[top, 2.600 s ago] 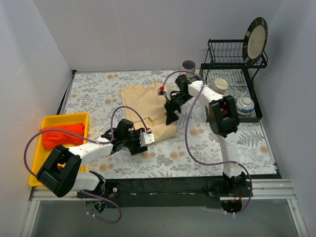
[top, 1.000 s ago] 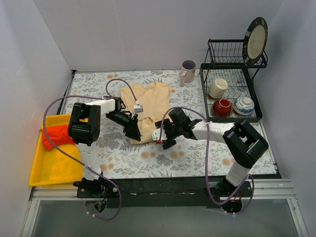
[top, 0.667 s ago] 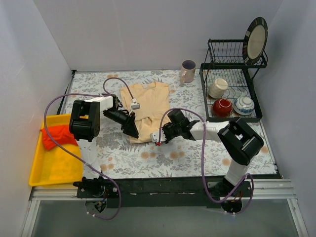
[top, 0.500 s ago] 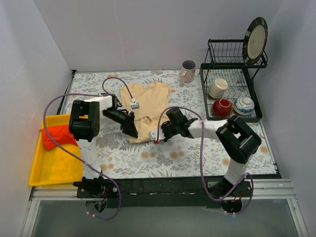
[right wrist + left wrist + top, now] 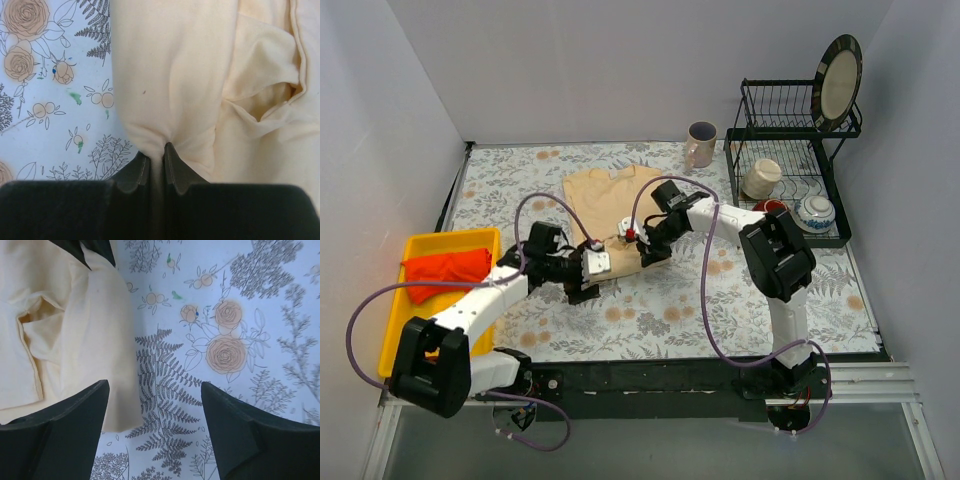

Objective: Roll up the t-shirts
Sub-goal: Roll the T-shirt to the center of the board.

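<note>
The cream-beige t-shirt (image 5: 613,200) lies folded on the flowered table, its collar toward the back. My right gripper (image 5: 643,256) is at its near right edge. In the right wrist view this gripper (image 5: 156,150) is shut on a pinched fold of the t-shirt (image 5: 200,75). My left gripper (image 5: 582,290) hovers at the shirt's near left corner. Its jaws (image 5: 155,415) stand open over bare table, with the t-shirt's corner (image 5: 75,340) just inside the left finger (image 5: 65,435). The red-orange t-shirt (image 5: 445,270) sits bunched in the tray.
A yellow tray (image 5: 420,340) sits at the left edge. A mug (image 5: 701,140) stands at the back, beside a black dish rack (image 5: 790,165) holding a plate (image 5: 840,78), a cup and bowls. The right gripper's black body (image 5: 95,247) shows at the top of the left wrist view.
The left arm rose a little over the shirt's near left corner and its jaws widened. The right gripper closed on the shirt's edge and shifted back toward the shirt's right side.
</note>
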You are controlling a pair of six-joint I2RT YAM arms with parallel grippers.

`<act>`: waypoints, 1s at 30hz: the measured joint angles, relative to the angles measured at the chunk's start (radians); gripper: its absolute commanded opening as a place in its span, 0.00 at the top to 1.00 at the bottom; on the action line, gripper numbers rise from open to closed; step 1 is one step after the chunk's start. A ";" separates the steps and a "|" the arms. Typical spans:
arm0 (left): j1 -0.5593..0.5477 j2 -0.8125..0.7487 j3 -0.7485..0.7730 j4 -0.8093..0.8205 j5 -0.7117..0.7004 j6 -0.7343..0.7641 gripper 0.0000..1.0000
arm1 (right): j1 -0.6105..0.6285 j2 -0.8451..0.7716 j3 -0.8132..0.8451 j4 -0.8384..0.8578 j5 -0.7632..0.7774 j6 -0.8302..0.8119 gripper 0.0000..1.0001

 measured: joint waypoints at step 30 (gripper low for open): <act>-0.167 0.071 -0.294 0.626 -0.339 0.052 0.64 | -0.037 0.099 0.128 -0.195 -0.114 0.130 0.87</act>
